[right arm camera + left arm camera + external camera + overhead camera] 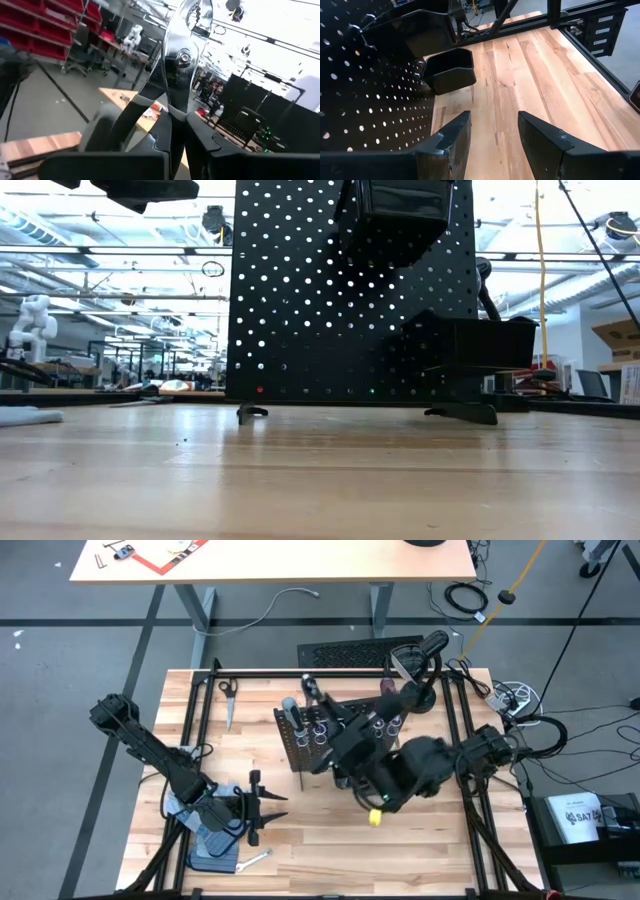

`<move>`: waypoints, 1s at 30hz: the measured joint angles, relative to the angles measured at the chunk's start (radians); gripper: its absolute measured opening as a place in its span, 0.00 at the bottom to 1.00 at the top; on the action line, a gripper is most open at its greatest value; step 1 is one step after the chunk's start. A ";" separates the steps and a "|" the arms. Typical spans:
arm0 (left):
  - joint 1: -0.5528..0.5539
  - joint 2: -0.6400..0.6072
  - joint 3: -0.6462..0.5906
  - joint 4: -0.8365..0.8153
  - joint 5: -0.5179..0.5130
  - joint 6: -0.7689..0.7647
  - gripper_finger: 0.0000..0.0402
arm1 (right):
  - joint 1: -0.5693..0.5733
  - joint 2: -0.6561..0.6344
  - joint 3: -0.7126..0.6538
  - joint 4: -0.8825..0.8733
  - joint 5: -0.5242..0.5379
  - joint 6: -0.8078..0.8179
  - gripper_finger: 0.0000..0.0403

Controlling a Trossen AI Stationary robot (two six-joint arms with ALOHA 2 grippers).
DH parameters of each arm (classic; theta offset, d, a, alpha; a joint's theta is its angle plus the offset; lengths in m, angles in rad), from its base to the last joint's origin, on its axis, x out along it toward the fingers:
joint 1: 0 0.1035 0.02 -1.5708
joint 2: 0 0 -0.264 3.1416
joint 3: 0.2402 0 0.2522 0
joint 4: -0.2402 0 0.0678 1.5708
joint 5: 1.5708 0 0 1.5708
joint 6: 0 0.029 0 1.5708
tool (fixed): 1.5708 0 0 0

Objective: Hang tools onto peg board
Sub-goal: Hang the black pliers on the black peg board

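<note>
Pliers held up beside the peg board

The right gripper clamps its jaws on the pliers, polished silver head upward, black handles below, by the black perforated peg board. The left gripper hovers, jaws wide, over the worktop.

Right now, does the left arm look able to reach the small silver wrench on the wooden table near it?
Probably yes. The small silver wrench lies in the open beside the blue-grey work gloves, just below the left arm's open tool, which holds nothing, and nothing stands between them.

Open tabletop in front of peg board; right arm crowds the board's right side w/ its bin.
</note>
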State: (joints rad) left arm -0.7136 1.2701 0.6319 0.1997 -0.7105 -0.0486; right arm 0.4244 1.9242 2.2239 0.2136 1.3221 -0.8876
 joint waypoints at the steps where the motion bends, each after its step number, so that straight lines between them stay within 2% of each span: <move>1: 0.000 0.000 0.000 0.000 0.000 0.000 0.43 | -0.002 0.002 -0.005 -0.009 0.007 0.018 0.04; 10: 0.000 0.000 0.000 0.000 0.001 -0.001 0.43 | -0.005 0.022 -0.098 -0.086 0.171 0.108 0.04; 26: 0.000 0.000 0.000 0.000 0.008 -0.021 0.43 | -0.006 0.017 -0.110 -0.126 0.194 0.143 0.04; 30: 0.000 0.000 0.000 0.000 0.008 -0.021 0.43 | -0.006 0.017 -0.110 -0.130 0.201 0.151 0.01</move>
State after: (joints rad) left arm -0.7136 1.2702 0.6319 0.1994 -0.7025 -0.0697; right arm 0.4183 1.9415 2.1139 0.0837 1.5231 -0.7362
